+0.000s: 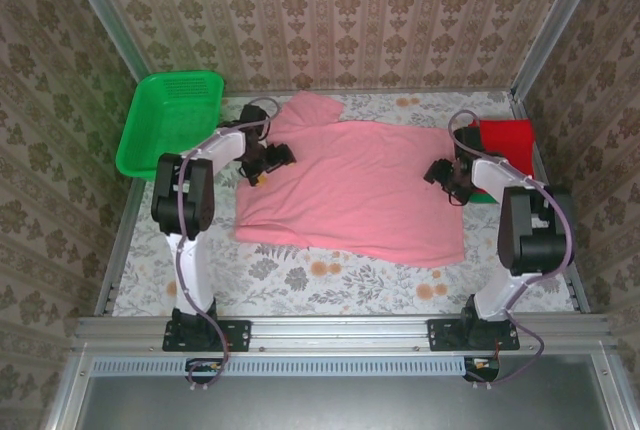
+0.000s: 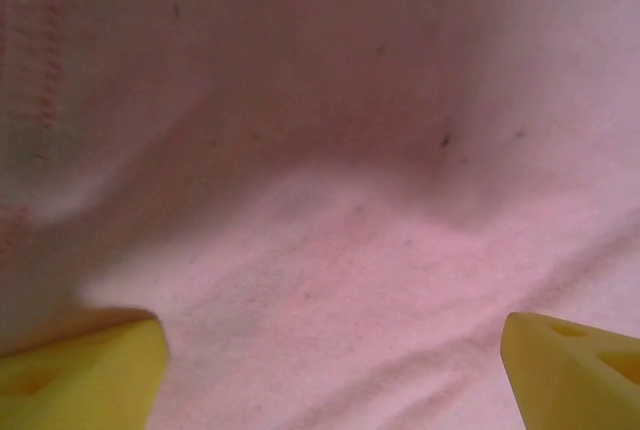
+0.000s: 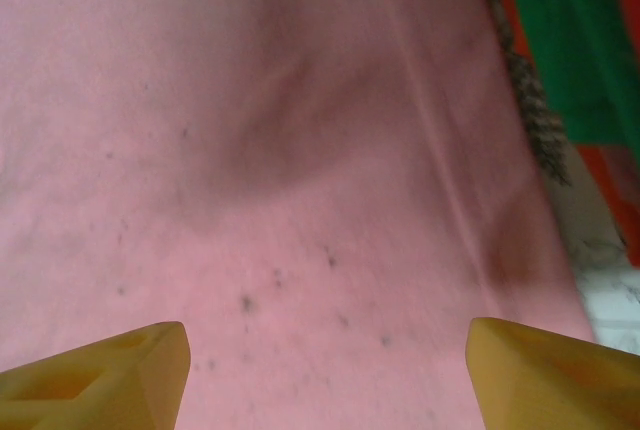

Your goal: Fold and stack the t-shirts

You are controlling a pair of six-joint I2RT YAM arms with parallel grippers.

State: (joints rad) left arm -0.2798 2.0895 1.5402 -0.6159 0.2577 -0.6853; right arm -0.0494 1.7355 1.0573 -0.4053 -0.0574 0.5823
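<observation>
A light pink t-shirt [image 1: 355, 185] lies spread flat across the middle of the table. My left gripper [image 1: 266, 172] hovers over its left side, jaws open, yellow fingertips [image 2: 85, 370] wide apart above bare pink cloth [image 2: 330, 200]. My right gripper [image 1: 447, 182] is over the shirt's right edge, also open, its yellow fingertips [image 3: 110, 375] spread with only pink cloth [image 3: 300, 150] between them. A folded red t-shirt [image 1: 505, 135] lies on a folded green one [image 1: 484, 196] at the far right. Both also show in the right wrist view, green [image 3: 580, 40] and red [image 3: 612, 175].
A green plastic mesh basket [image 1: 170, 120] stands at the back left, overhanging the table's edge. Metal frame rails [image 1: 340, 330] border the table on all sides. Floral tablecloth [image 1: 330, 275] shows in front of the pink shirt.
</observation>
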